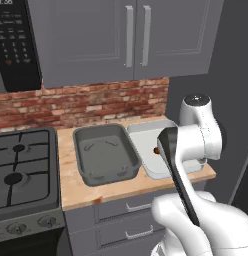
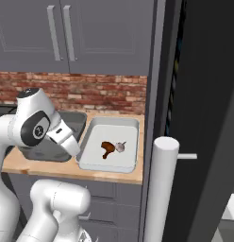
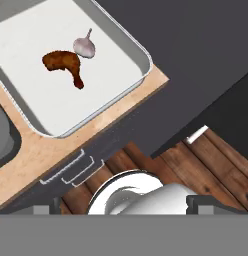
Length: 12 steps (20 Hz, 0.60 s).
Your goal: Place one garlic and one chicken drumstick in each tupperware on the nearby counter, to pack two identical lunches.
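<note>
brick wall behind, counter (image 1: 116,187) holds two trays: pale tray (image 2: 129,124) has a drumstick (image 2: 107,149) and garlic (image 2: 120,147); dark tray (image 1: 103,152) looks empty. half left. gripper spread, holding nothing.

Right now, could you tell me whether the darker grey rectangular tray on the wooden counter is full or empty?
Empty: the darker grey tray shows only its bare floor, while the paler tray beside it holds one drumstick and one garlic.

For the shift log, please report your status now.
Gripper open, empty. Paler tupperware holds one chicken drumstick and one garlic. Darker tupperware empty. Nothing in the way.
</note>
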{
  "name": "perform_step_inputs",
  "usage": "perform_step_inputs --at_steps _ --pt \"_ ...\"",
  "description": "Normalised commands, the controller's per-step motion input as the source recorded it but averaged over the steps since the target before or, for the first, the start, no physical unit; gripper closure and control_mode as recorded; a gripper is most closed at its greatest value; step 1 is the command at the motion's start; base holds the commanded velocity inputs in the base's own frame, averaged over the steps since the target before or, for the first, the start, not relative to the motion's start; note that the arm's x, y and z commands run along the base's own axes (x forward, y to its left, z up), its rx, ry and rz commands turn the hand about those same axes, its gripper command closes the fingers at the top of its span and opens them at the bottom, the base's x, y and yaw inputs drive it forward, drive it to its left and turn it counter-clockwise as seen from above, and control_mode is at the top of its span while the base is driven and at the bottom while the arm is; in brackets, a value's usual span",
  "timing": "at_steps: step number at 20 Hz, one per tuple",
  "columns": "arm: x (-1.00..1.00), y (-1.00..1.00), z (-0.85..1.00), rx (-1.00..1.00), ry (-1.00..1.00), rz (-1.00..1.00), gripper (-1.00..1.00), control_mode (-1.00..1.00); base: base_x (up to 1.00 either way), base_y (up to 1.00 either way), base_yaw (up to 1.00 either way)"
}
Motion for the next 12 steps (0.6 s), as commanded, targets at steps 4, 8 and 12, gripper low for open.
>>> perform_step_inputs --at_steps 4,8,12 --pt "0.0 0.0 0.0 0.0 0.0 0.0 -1.0 1.0 -1.0 0.5 -0.01" --pt "0.0 0.0 0.0 0.0 0.0 0.0 -1.0 1.0 -1.0 0.21 -0.12" --pt "0.0 0.0 0.0 0.0 0.0 0.0 -1.0 1.0 -1.0 -0.24 -0.28"
